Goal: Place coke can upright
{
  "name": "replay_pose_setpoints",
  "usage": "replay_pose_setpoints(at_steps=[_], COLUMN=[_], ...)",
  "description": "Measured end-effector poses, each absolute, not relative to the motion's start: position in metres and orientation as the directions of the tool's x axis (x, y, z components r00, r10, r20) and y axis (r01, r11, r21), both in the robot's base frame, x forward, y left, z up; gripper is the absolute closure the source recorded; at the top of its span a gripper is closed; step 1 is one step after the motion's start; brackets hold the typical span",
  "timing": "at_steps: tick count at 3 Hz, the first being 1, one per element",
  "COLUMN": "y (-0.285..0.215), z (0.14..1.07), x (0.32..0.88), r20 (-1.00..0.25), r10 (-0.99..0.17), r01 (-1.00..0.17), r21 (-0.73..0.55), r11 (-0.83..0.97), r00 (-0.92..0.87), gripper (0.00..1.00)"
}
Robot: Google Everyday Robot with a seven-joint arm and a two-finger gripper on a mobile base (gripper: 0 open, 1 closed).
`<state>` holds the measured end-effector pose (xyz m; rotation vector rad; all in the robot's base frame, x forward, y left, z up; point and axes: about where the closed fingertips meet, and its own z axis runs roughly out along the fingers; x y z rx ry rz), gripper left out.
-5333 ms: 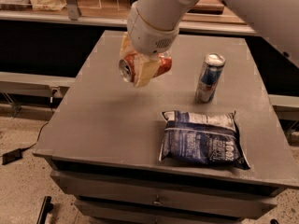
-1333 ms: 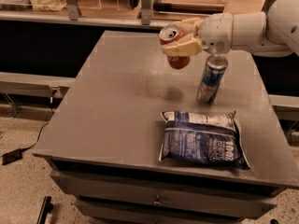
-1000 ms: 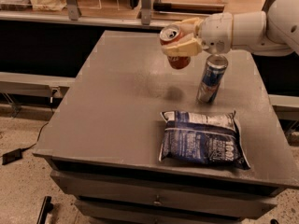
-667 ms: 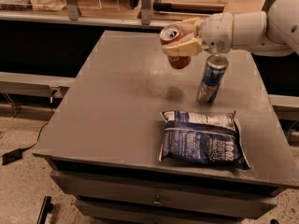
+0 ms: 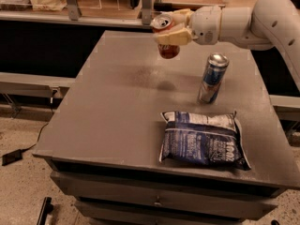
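Note:
The coke can (image 5: 165, 36) is red with a silver top. It is held nearly upright, tilted a little, in the air above the far middle of the grey table (image 5: 117, 107). My gripper (image 5: 171, 29) comes in from the right on a white arm and is shut on the can, its tan fingers (image 5: 174, 37) across the can's body. The can's shadow lies on the table below it.
A tall slim blue-and-silver can (image 5: 213, 78) stands upright to the right of the gripper. A blue-and-white chip bag (image 5: 201, 138) lies flat at the front right. Shelving runs behind the table's far edge. A dark cable and plug (image 5: 11, 156) lie on the floor at left.
Since 5.3 s ago the gripper has carried the coke can from the left middle up and right toward the table's far side, turning it from sideways to nearly upright. Over the last second the can moved a little.

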<state>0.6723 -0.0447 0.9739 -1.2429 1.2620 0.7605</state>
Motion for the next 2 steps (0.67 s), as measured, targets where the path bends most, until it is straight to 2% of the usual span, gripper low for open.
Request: replay_pose_setpoints(at_steps=[1,2], y=[-0.044,-0.059], z=[0.973,0.964], x=[0.679,0.672], r20=[-0.967,-0.989], r10=[-0.175,-0.114], r01=[-0.937,-0.930], r21=[-0.227,-0.130], r11=[0.266,0.344], r00=[0.185,0.097], gripper=[1.00,1.00])
